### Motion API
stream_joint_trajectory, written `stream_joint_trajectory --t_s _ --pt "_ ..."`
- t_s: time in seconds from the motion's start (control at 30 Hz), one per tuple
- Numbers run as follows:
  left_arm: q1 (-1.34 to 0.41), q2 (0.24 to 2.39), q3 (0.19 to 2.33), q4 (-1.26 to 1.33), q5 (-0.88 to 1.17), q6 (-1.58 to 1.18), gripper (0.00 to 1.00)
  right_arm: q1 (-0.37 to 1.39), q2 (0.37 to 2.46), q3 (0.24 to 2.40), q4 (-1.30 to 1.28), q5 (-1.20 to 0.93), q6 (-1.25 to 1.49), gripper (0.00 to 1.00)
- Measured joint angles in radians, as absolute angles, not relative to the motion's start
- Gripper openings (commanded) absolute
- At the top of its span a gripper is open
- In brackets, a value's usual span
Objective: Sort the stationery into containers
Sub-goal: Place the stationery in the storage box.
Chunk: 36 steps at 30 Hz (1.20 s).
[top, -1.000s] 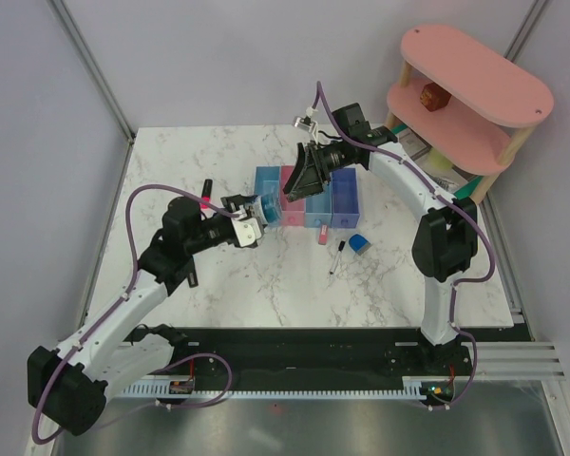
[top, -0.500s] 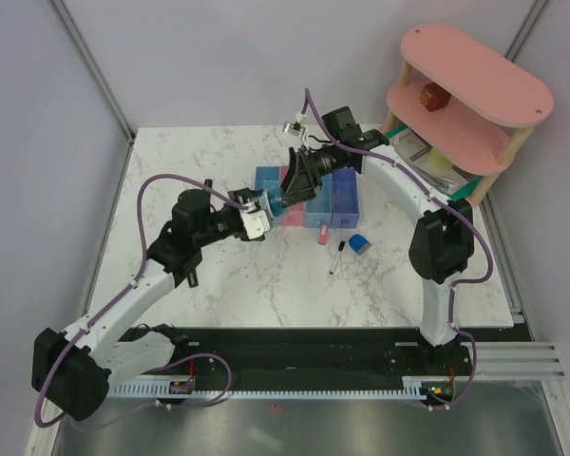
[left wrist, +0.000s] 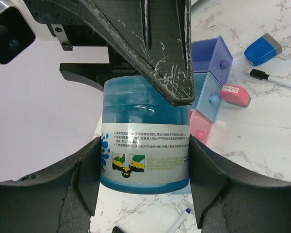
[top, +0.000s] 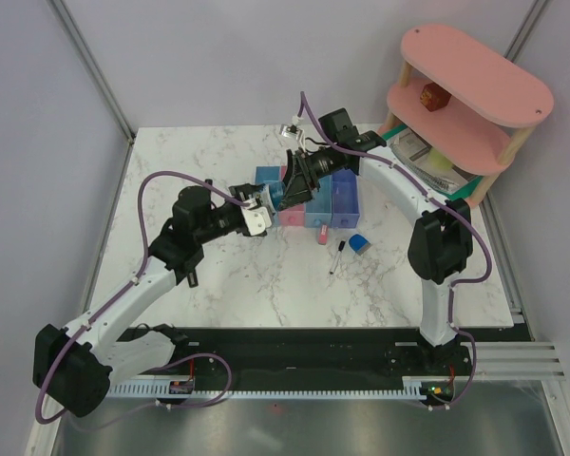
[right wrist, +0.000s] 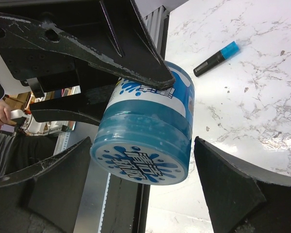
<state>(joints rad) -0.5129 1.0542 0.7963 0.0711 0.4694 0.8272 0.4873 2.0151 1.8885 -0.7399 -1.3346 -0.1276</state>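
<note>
Left claw [left wrist: 144, 187]: grips round blue-white tub [left wrist: 145, 131] by its sides, above 9 o'clock end of bin row [top: 343, 201]. Right claw [right wrist: 143, 160]: stands wide, straddles same tub from 2 o'clock.

- The left gripper [top: 264, 203], clamped on the blue-white round tub [left wrist: 144, 145], has travelled forward, away from its own base and toward the right gripper [top: 289, 186].
- The right gripper has moved only slightly to meet it. A second ago the two hung apart; now the right one's wide jaws straddle the tub, with a gap on either side.
- The left arm [top: 142, 275] has swung its elbow forward behind its gripper.
</note>
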Motion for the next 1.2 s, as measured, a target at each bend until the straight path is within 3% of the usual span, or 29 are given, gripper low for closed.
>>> stream_joint_trajectory --t_s 0.27,0.77,1.03,1.2 --pt "-0.513 1.058 0.796 0.081 0.456 0.827 0.02 0.487 2.027 1.888 -0.733 -1.333 -0.119 0.78" --pt "-0.513 1.06 0.795 0.087 0.439 0.827 0.02 0.482 2.027 1.889 -0.71 -1.312 -0.09 0.8" --pt "-0.513 1.06 0.77 0.108 0.439 0.827 0.02 0.476 2.027 1.89 -0.693 -1.302 -0.072 0.88" --pt "-0.513 1.06 0.758 0.108 0.439 0.827 0.02 0.472 2.027 1.892 -0.687 -1.301 -0.065 0.84"
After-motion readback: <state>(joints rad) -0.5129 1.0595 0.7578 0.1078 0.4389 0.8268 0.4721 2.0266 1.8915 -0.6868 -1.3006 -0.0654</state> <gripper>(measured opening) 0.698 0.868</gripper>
